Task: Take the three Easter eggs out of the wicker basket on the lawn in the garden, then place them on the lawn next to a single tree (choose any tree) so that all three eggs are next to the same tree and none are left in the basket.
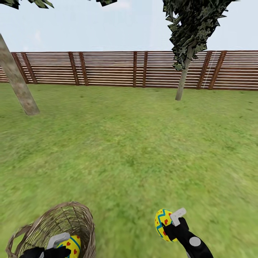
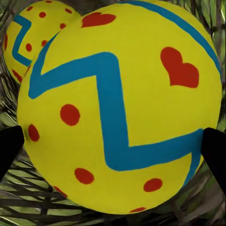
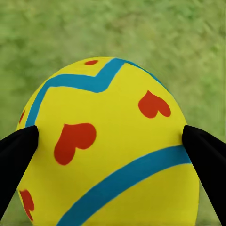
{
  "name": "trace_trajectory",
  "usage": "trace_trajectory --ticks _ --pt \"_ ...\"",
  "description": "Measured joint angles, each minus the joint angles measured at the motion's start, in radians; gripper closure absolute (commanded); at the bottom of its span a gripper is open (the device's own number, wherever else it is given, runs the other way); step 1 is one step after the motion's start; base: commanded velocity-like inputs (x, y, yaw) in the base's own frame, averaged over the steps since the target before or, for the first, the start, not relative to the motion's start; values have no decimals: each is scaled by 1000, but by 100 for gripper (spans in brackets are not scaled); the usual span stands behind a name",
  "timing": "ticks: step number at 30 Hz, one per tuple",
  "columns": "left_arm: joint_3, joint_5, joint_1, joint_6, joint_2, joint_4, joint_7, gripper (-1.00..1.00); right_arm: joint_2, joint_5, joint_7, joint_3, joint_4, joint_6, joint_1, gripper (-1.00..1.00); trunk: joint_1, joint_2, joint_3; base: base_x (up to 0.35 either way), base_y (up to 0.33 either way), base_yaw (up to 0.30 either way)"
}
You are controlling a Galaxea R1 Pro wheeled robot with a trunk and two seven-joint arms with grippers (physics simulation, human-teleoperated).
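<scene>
2 eggs gripped, 1 left in the wicker basket (image 1: 84, 218).
Right gripper (image 1: 168, 223) and left gripper (image 1: 61, 246) each clamp an egg (image 1: 162, 221); lift the left egg (image 1: 71, 245) clear, then carry toward the 10 o'clock tree (image 1: 18, 86).

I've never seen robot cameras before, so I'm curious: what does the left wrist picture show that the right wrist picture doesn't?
Left wrist alone: a second egg behind the held egg, with wicker basket twigs around them. Right wrist alone: open lawn behind its egg. Both: a yellow egg with teal zigzag and red marks, flanked by dark fingertips of the tool.
</scene>
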Motion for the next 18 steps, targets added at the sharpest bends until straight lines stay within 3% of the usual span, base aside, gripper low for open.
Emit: trace_trajectory --ticks 7,10,13,15,18 --pt "0 1 0 -5 0 -14 -6 100 -2 -1 0 -2 5 0 0 100 -27 49 22 0 0 0" --pt "1 1 0 -133 -6 -15 -2 100 -3 -2 0 -5 7 0 0 100 -38 70 31 0 0 0" --pt "0 1 2 -201 -6 -15 -6 100 -1 -2 -1 -4 22 -1 0 100 -50 91 41 0 0 0" --pt "0 -2 7 -303 -10 -7 -2 100 0 -1 -1 -3 30 -1 0 100 -58 105 47 0 0 0" --pt "0 -4 13 -358 -13 12 2 100 2 0 -1 0 33 -1 0 100 -69 126 56 0 0 0"
